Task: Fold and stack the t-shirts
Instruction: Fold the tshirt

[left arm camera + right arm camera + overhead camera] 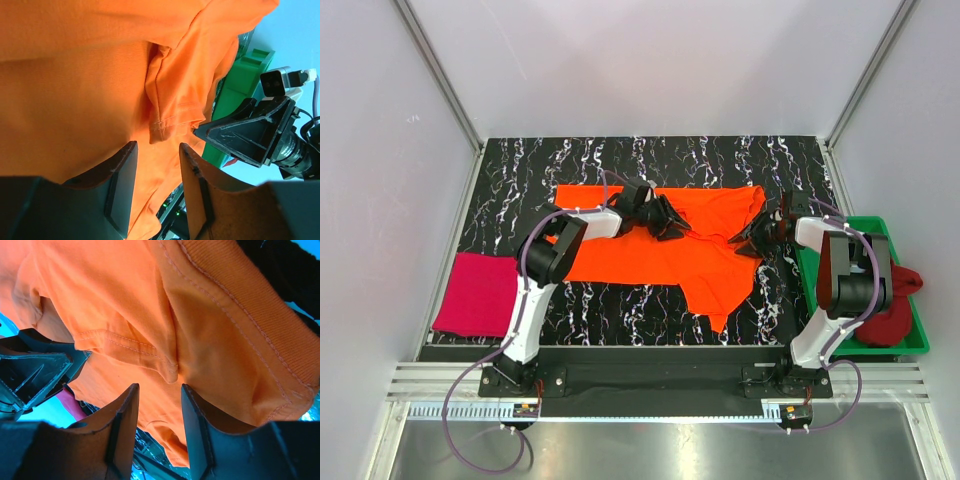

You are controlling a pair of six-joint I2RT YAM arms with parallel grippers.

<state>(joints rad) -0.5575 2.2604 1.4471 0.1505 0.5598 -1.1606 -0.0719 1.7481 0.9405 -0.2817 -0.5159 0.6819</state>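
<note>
The orange t-shirt [650, 255] lies spread across the middle of the table [520, 170], rumpled, with one corner trailing toward the near edge. My left fingers [665, 218] are on its far-middle part and my right fingers [758, 240] at its right side. In both wrist views each pair stands partway apart with orange cloth filling the gap; a stitched hem folds just above the tips. I cannot tell whether either pair is actually pinching the cloth or only resting against it. The magenta t-shirt [475, 293] lies folded flat at the table's left edge, toward the near-left corner. The dark red t-shirt [892, 300] sits bunched in the green tray [918, 345] just beside the table's right edge.
</note>
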